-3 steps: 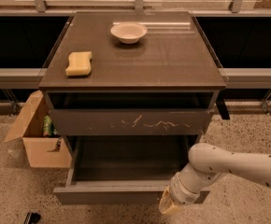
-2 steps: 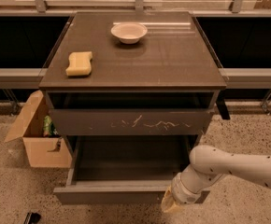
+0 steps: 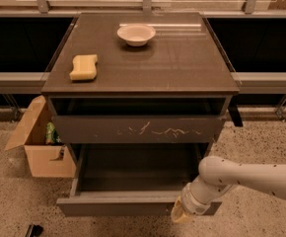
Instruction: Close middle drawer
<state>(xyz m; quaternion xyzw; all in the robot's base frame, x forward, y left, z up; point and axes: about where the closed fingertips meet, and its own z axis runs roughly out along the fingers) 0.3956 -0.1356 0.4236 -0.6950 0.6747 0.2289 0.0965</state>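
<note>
1. Wide dark grey-brown middle drawer (image 3: 118,206), lower centre, stands pulled out; tan cardboard box (image 3: 44,159), left, holds something green (image 3: 51,132).
2. The gripper (image 3: 181,214) is at the drawer front, lower right; its opening cannot be told.
3. Speckled floor (image 3: 261,147).

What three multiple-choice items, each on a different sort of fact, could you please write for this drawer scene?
1. Where is the gripper relative to the middle drawer?
A) at the right end of its front
B) at the left end of its front
C) deep inside it

2. How many things lie on the cabinet top?
A) none
B) two
C) five

3. What state is the middle drawer in?
A) fully shut
B) pulled far out
C) taken out and set on the floor

Answers:
1 A: the gripper sits at the front panel's right end.
2 B: only the sponge and the bowl are there.
3 B: its bare inside shows below the scratched drawer.
</note>
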